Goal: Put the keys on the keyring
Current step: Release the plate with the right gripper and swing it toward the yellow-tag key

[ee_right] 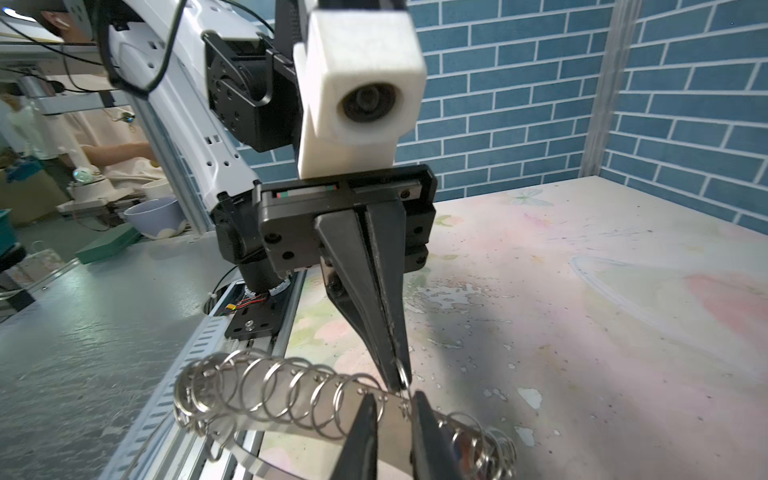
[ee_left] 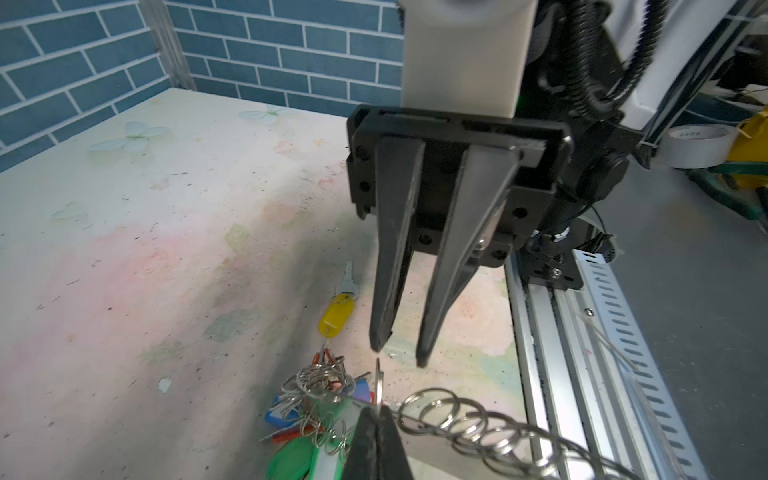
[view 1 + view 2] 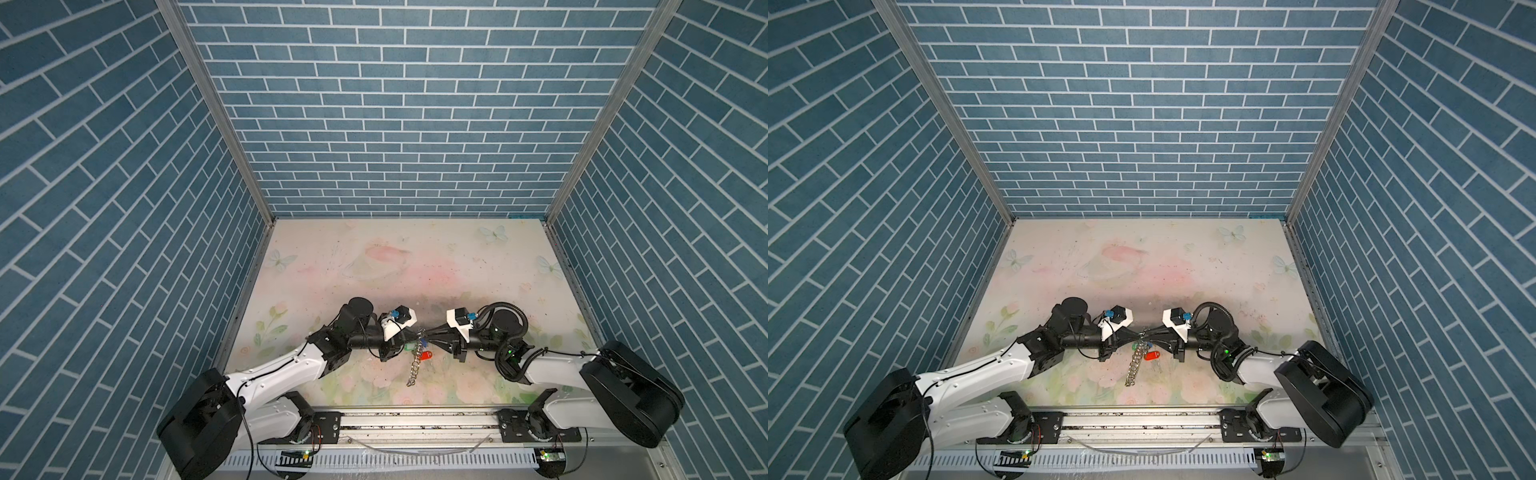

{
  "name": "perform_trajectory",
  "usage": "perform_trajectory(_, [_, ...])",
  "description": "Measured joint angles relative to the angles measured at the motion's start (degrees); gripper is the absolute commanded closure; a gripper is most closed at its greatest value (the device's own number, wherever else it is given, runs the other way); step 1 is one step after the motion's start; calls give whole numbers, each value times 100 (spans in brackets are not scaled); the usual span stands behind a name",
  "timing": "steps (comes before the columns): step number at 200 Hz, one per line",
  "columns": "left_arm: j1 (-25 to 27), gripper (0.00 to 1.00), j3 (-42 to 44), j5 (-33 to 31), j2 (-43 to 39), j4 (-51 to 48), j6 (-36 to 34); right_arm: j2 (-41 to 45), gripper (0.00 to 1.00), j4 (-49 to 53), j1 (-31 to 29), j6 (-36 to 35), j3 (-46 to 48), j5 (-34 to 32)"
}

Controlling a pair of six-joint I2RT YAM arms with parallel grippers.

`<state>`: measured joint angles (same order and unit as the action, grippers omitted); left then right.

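Observation:
The keyring (image 3: 413, 368) (image 3: 1133, 372) is a grey plate strung with silver wire rings (image 2: 478, 428) (image 1: 311, 419), hanging between both grippers over the front middle of the table. My left gripper (image 2: 376, 409) (image 3: 417, 332) (image 1: 397, 382) is shut on one wire ring, seen edge-on. My right gripper (image 1: 394, 397) (image 2: 401, 353) (image 3: 428, 334) faces it tip to tip, its fingers a little apart astride the plate's rim, gripping nothing. The keys with the yellow tag (image 2: 336, 316) lie on the table beside the bunch. I cannot tell whether they are joined to a ring.
Green (image 2: 299, 453), blue (image 2: 282, 413) and red (image 3: 427, 355) tagged keys hang in a bunch on the keyring. An aluminium rail (image 3: 415, 419) runs along the table's front edge. Blue brick walls (image 3: 395, 124) close the other three sides.

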<state>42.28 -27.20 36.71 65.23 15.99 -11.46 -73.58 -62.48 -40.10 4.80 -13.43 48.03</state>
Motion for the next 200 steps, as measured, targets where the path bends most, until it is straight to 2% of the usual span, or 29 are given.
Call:
perform_trajectory(39, [-2,100,52,-413,-175,-66,-11,977,80,946,4,-234,15,-702])
perform_trajectory(95, [-2,100,455,-1003,-428,168,72,2072,78,2459,4,-197,31,-2192])
perform_trajectory(130, [-2,100,673,-1403,-535,435,164,2184,78,3104,4,-9,31,-2841])
perform_trajectory(175, [-2,100,951,-1821,-560,1016,289,2070,78,3556,11,278,15,-3246])
perform_trajectory(200, [-2,100,951,-2120,-581,1093,376,2055,79,4293,15,553,-212,-3738])
